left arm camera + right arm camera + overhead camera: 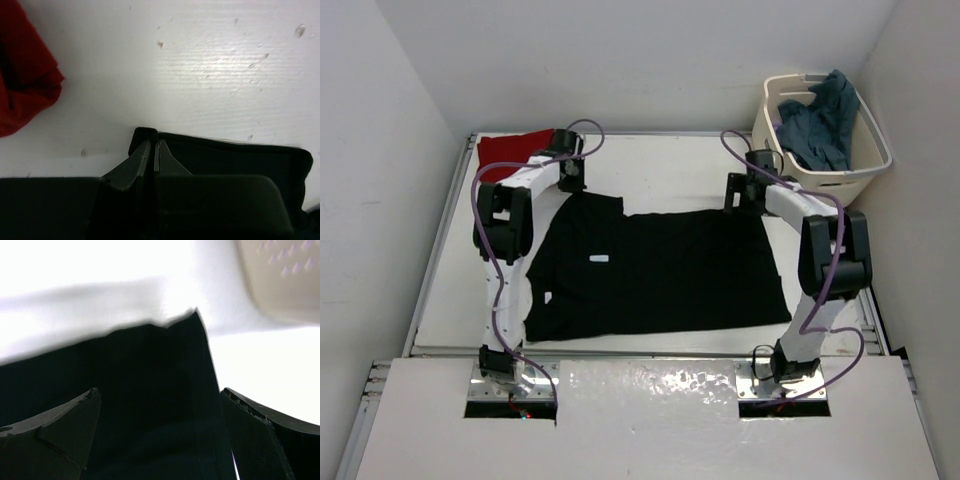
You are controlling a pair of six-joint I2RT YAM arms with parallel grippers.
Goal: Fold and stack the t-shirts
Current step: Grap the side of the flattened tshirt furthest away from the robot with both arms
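Grips upper-left corner of black t-shirt (660, 270) in left pincer (153, 146); straddles upper-right corner with right pincer (160, 390) spread apart.

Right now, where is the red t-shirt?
Top external view: the red t-shirt lies at the table's far-left corner, just beyond the left pincer and apart from the black t-shirt.

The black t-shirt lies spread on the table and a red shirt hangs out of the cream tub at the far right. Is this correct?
Not quite: what hangs out of the cream tub is a slate blue-grey shirt, not a red one, as the top external view shows. The black t-shirt is indeed spread on the table.
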